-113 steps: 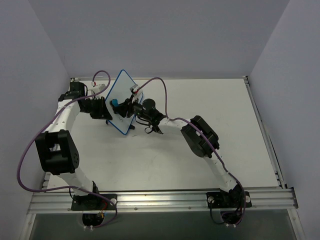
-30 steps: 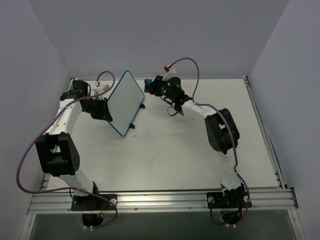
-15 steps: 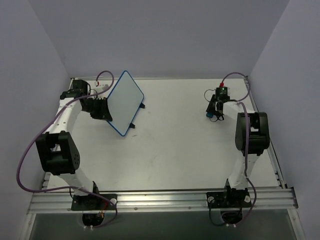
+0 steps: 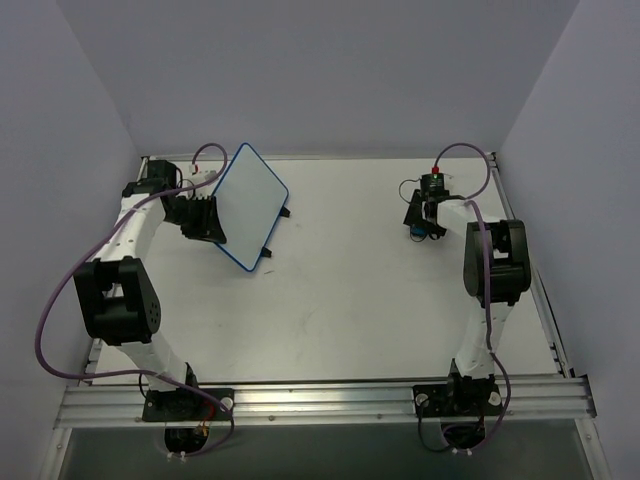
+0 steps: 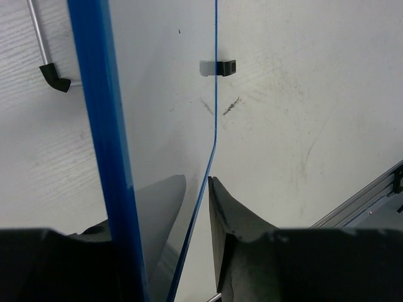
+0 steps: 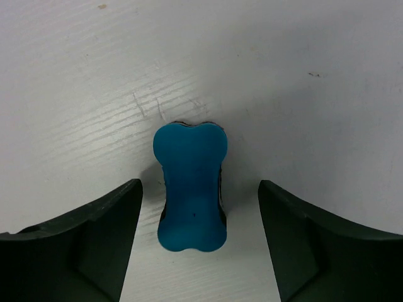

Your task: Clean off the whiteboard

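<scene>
The board [image 4: 252,200] has tipped back a little in the last second: it stands near the table's [image 4: 340,300] far left corner, tilted back, both black feet [image 4: 266,254] on the surface. What moved most is your right arm, which swung away from beside the board and carried the eraser [image 6: 191,189] across to the far right part of the table.

In the overhead view the board's face is plain white, with no writing I can make out, so the wiping looks done and you seem to be in the letting-go stage.

The left gripper [image 4: 210,220] sits at the board's back left edge with its jaws straddling the blue frame [image 5: 101,126]. The wrist view is too oblique to show whether they are pinching it, so I cannot tell if the board is held or only flanked.

The right gripper [image 4: 424,222] is parted wide. The eraser lies flat on the table between its fingers, touching neither.

Risks from here:
- If the tilted board is leaning on the left fingers, pulling them off could let it tip over backward or skid on its feet.
- A finger dragging along the frame as it backs out could twist the board round.
- A sideways move of the right arm before it lifts would sweep the eraser along the table.
</scene>
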`<state>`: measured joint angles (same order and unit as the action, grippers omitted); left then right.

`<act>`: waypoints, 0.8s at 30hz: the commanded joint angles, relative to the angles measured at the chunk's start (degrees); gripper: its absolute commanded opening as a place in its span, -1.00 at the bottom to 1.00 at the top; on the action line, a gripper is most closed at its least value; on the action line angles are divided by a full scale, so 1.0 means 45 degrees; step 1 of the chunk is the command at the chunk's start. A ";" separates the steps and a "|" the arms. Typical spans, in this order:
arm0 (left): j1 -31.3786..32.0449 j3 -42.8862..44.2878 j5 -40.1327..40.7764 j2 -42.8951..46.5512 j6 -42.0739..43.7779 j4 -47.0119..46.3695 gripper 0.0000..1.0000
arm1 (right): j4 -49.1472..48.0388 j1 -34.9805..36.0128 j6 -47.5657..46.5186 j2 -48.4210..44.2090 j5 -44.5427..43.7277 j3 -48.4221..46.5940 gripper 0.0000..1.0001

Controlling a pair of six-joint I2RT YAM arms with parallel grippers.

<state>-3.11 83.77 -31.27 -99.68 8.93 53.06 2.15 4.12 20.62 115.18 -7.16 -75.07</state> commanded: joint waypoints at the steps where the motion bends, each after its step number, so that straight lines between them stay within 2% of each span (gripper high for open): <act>1: -0.0011 0.0760 -0.0103 -0.0115 -0.0090 -0.0013 -0.24 | 0.0928 0.0041 -0.0110 -0.0495 -0.0460 0.0314 0.45; 2: -0.0011 0.0760 -0.0064 -0.0095 -0.0128 0.0025 -0.21 | 0.0928 0.0041 -0.0091 -0.0632 -0.0441 0.0334 0.50; 3: -0.0011 0.0741 -0.0044 -0.0076 -0.0109 -0.0013 -0.19 | 0.0889 0.0080 -0.0110 -0.0788 -0.0402 0.0392 0.67; 4: -0.0030 0.0760 -0.0025 -0.0076 -0.0109 -0.0013 -0.18 | 0.0831 0.0100 -0.0168 -0.1041 -0.0363 0.0431 0.72; 9: -0.0108 0.0760 0.0209 0.0002 -0.0168 0.0006 -0.14 | 0.0811 0.0178 -0.0188 -0.1628 -0.0323 0.0548 0.78; 10: -0.0109 0.0625 0.0248 0.0060 -0.0168 -0.0032 -0.11 | 0.0733 0.0178 -0.0188 -0.1707 -0.0304 0.0588 0.92; 16: -0.0265 0.0019 0.0405 0.0393 -0.0363 -0.0501 0.03 | 0.0635 0.0217 -0.0247 -0.1883 -0.0030 0.0666 0.99; 24: -0.0460 -0.0645 0.0620 0.0705 -0.0675 -0.0970 0.11 | 0.0615 0.0315 -0.0422 -0.2176 0.0243 0.0549 0.99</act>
<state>-4.56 81.62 -28.62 -99.79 6.85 51.46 4.10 4.69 19.49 109.14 -6.52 -72.73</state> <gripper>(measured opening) 0.551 0.993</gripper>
